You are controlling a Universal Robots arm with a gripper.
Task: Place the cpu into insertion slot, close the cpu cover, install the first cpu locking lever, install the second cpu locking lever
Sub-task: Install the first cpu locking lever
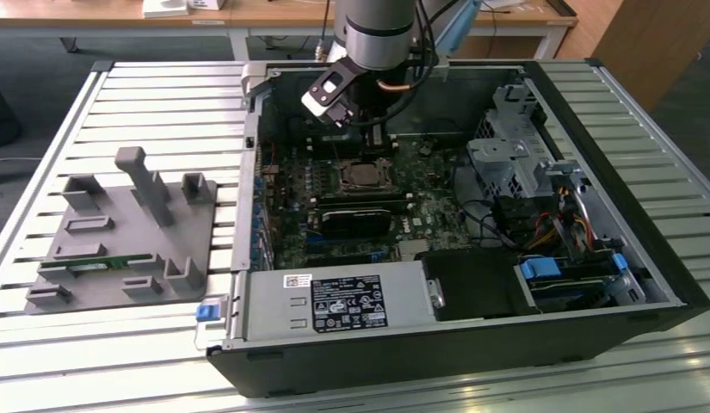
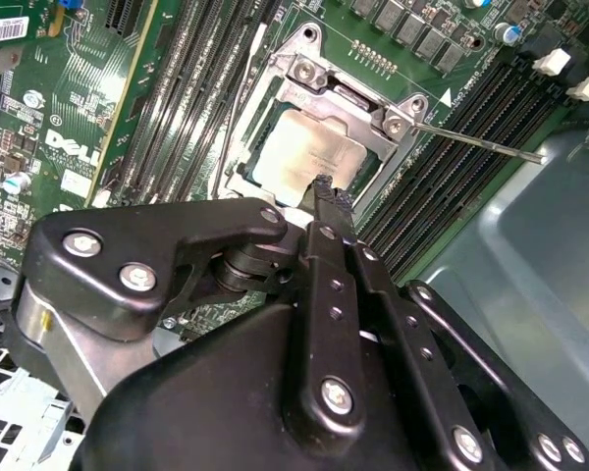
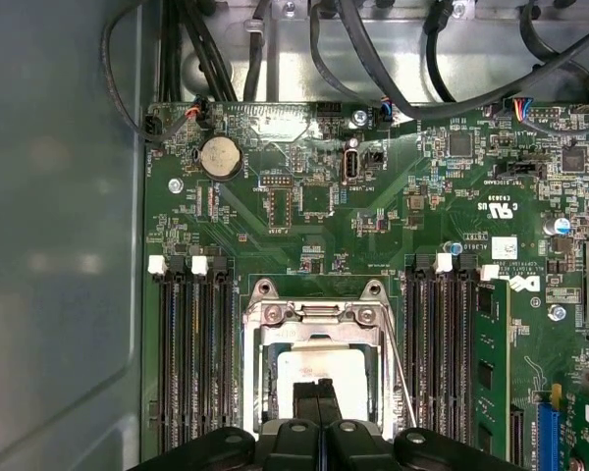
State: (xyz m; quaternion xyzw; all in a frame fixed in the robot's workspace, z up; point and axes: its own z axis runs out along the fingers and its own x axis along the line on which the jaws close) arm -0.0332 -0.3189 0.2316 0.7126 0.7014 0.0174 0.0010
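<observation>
Black gripper (image 2: pixel 324 188) clenched, fingertips together with nothing between them, poised just over the chip | silver-grey cpu (image 2: pixel 309 157) sat flat in the insertion slot (image 2: pixel 240 179) | cpu cover (image 2: pixel 348 103) lay down around it | thin metal lever (image 2: pixel 476 144) stuck out over the memory slots (image 2: pixel 471 103) | computer case (image 1: pixel 447 344) stood open on the slatted table (image 1: pixel 159 95)

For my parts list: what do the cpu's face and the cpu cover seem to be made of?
The cpu: probably metal, matte silver-grey, dull even sheen. The cpu cover: likely bare steel, brighter, with sharp glints at its edges.
</observation>
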